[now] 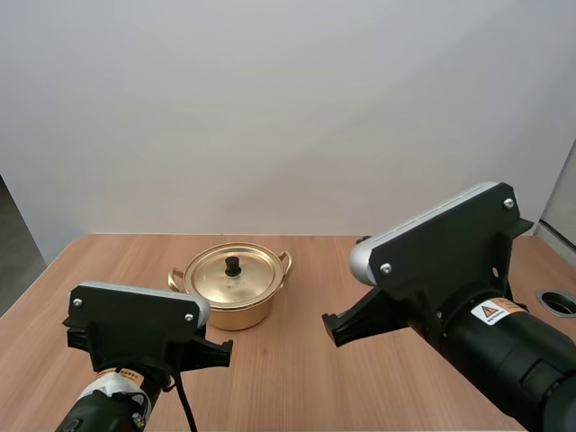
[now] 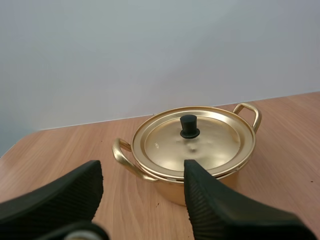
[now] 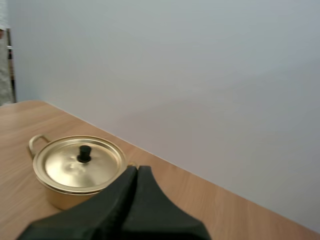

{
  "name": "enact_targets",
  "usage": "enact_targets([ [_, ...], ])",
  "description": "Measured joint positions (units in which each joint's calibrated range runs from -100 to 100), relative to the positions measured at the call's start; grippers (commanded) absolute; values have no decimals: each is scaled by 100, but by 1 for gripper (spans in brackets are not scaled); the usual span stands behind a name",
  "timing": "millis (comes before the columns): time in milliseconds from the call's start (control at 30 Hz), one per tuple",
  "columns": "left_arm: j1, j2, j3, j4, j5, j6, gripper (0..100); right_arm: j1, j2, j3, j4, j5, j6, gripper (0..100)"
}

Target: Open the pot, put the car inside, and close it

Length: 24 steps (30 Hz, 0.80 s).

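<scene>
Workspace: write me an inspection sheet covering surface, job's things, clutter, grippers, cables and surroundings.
Surface: light wooden table, with a round grey grommet near its right edge.
Job's things: round gold metal pot with two loop handles, upright; its flat gold lid with the black knob is on.
Clutter: nothing seen.
Grippers: left gripper open, short of the pot; right gripper shut on nothing, apart from the pot.
Cables: a black cable hanging from the left gripper's wrist.
Surroundings: plain pale wall behind the table.
</scene>
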Motion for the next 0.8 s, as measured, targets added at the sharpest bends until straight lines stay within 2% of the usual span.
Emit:
enact_targets([
  [100,0,0,0,210,54,94,0,80,0,82,-492,-803,436,0],
  [333,0,0,0,307,181,83,0,513,0,1019,-1701,-2585,1493,0],
  [467,0,0,0,361,68,-232,0,792,0,1656,-2375,-3523,2084,0],
  [600,0,0,0,489,-47,-779,0,818,0,2098,-2977,-3706,2678,0],
  [800,0,50,0,557,155,-1647,0,818,0,2536,-3308,-3423,3419,0],
])
